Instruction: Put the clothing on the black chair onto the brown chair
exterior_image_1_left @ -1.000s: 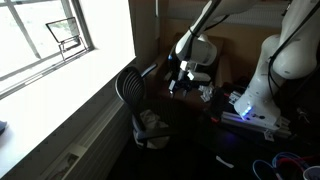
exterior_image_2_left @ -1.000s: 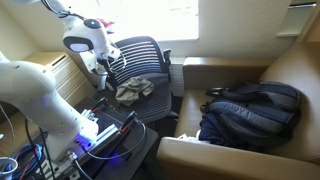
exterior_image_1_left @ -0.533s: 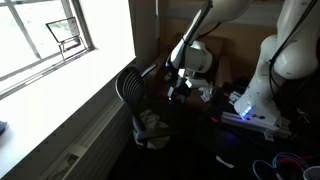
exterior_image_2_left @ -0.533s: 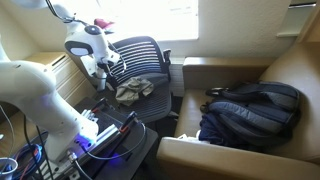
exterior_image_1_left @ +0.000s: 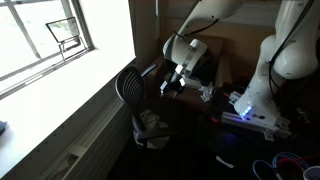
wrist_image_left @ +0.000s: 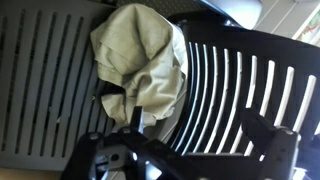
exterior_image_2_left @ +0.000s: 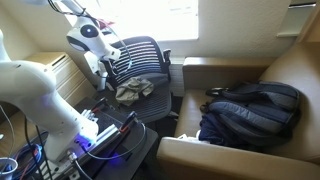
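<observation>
A white arm (exterior_image_2_left: 40, 95) held its tool (exterior_image_2_left: 108, 70) over the black chair (exterior_image_2_left: 150, 52) in an exterior view; in the wrist view the tool's 2 fingers stood spread apart with nothing between them. The crumpled beige clothing (exterior_image_2_left: 133, 89) lay on the black chair's mesh seat, just below the tool and apart from it. Well apart from them, the brown chair (exterior_image_2_left: 225, 72) carried a dark backpack (exterior_image_2_left: 250, 112) on its seat

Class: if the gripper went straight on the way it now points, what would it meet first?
Most likely the clothing on the black chair, which fills the wrist view's middle; the depth is unclear.
</observation>
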